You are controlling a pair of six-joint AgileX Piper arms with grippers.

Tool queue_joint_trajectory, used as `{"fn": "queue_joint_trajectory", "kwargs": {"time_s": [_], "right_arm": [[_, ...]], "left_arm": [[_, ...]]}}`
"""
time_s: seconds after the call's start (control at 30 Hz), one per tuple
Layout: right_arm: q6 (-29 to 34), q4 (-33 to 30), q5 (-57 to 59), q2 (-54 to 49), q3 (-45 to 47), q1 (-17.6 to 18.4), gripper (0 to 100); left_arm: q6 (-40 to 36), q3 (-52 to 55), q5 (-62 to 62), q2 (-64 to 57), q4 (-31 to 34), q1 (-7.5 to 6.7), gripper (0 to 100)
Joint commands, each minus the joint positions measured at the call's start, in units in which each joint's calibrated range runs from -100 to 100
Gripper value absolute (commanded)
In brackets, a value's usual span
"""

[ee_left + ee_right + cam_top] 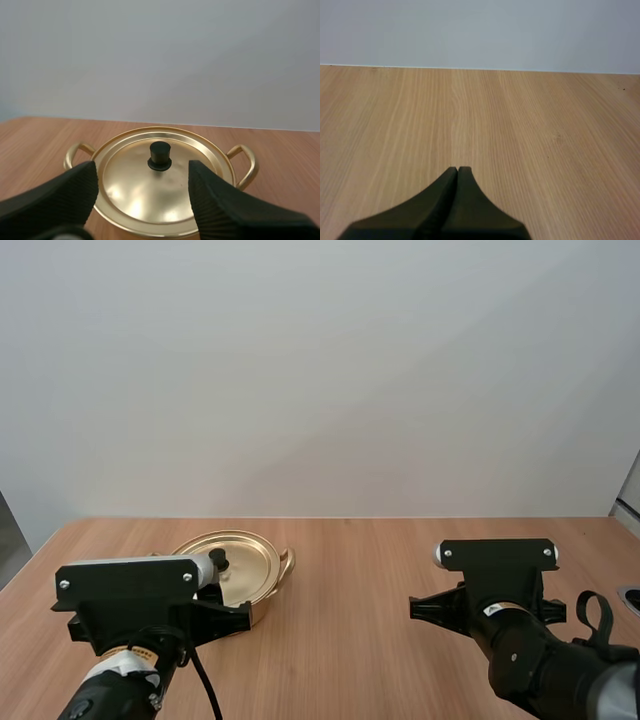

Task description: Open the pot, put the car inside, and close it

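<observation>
Every step is being counted as done: the pot (pixel 248 161) on the counter (pixel 380 570) is being covered by its lid (pixel 150 195), the knob (pixel 160 156) being faced by the spread left claw (pixel 141 166). The right claw (pixel 457 172) is being held pressed together. Opening, loading and closing are being judged finished.

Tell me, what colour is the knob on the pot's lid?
The knob is black, against the shiny gold lid; clearest in the left wrist view.

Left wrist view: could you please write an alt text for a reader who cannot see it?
A gold pot with its lid on sits on a wooden table, a black knob at the lid's centre. Nearer, the left gripper is open, and the knob shows between its two black fingers.
</observation>
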Motion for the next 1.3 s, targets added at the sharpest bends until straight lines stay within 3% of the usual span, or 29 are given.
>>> {"fn": "queue_joint_trajectory", "kwargs": {"time_s": [0.0,0.07,0.13,0.2,0.3,0.9,0.97,1.07,1.27], "right_arm": [[0.0,0.1,0.0,0.0,0.0,0.0,0],[0.0,0.1,0.0,0.0,0.0,0.0,0],[0.0,0.1,0.0,0.0,0.0,0.0,0],[0.0,0.1,0.0,0.0,0.0,0.0,0],[0.0,0.1,0.0,0.0,0.0,0.0,0],[0.0,0.1,0.0,0.0,0.0,0.0,0],[0.0,0.1,0.0,0.0,0.0,0.0,0],[0.0,0.1,0.0,0.0,0.0,0.0,0],[0.0,0.1,0.0,0.0,0.0,0.0,0]], "left_arm": [[-0.1,0.0,0.2,0.0,-0.1,-0.03,86],[-0.5,0.0,0.3,0.0,0.0,-0.03,86],[-0.7,0.0,0.3,0.0,0.0,-0.03,76],[-0.8,0.0,0.3,0.0,0.0,-0.03,51],[-0.8,0.0,0.3,0.0,0.0,-0.03,0],[-2.9,0.0,0.3,0.0,1.7,-0.03,0],[-5.8,0.0,0.3,0.0,4.9,-0.11,0],[-16.1,0.0,0.7,0.0,13.7,-0.17,0],[-16.7,0.0,0.7,0.0,13.5,-0.17,0]]}}
